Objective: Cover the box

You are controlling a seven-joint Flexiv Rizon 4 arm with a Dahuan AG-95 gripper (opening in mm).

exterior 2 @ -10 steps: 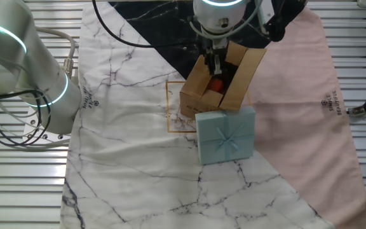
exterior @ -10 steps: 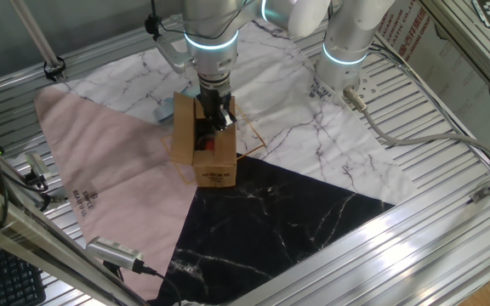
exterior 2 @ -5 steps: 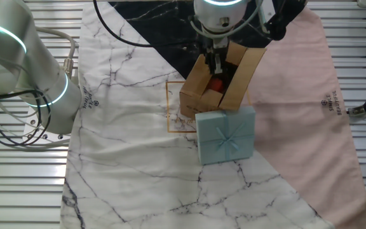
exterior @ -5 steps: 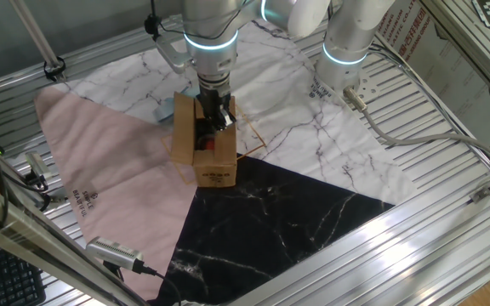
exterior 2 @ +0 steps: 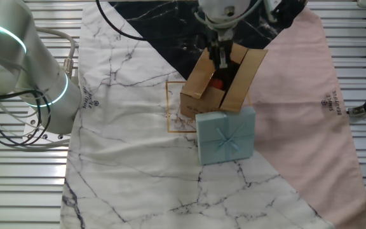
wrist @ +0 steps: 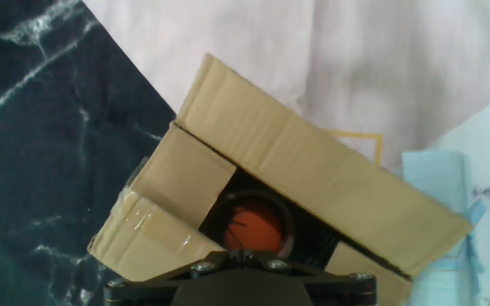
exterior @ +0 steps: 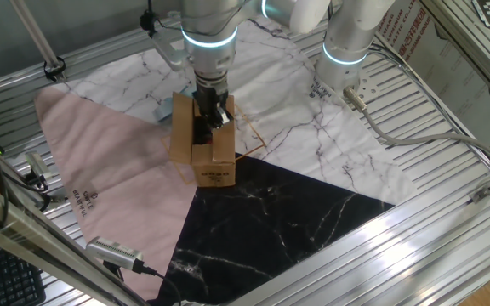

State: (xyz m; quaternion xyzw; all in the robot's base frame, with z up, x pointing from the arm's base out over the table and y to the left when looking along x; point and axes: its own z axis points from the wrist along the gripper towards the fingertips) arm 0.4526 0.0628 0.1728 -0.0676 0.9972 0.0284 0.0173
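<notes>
The box [exterior: 202, 144] is a small brown cardboard carton standing on the cloth, with a dark label on its near side. It also shows in the other fixed view [exterior 2: 220, 86] and the hand view [wrist: 304, 183]. Its flaps are partly up; one long flap leans over the opening and a short taped flap lies half folded. An orange-red ball [wrist: 249, 225] sits inside. My gripper [exterior: 213, 115] is shut and empty, with its tips at the box opening above the ball [exterior 2: 216, 81]. It shows in the other fixed view [exterior 2: 223, 58] and at the hand view's bottom edge [wrist: 241, 259].
A light blue gift box [exterior 2: 226, 135] with a ribbon stands right against the carton. A second white arm [exterior: 347, 38] stands at the back of the table [exterior 2: 24, 57]. The cloth has pink, white marble and black marble parts. Metal rails border the table.
My gripper has risen a little over the box. A flap on the labelled side now stands higher and hides more of the ball in one fixed view.
</notes>
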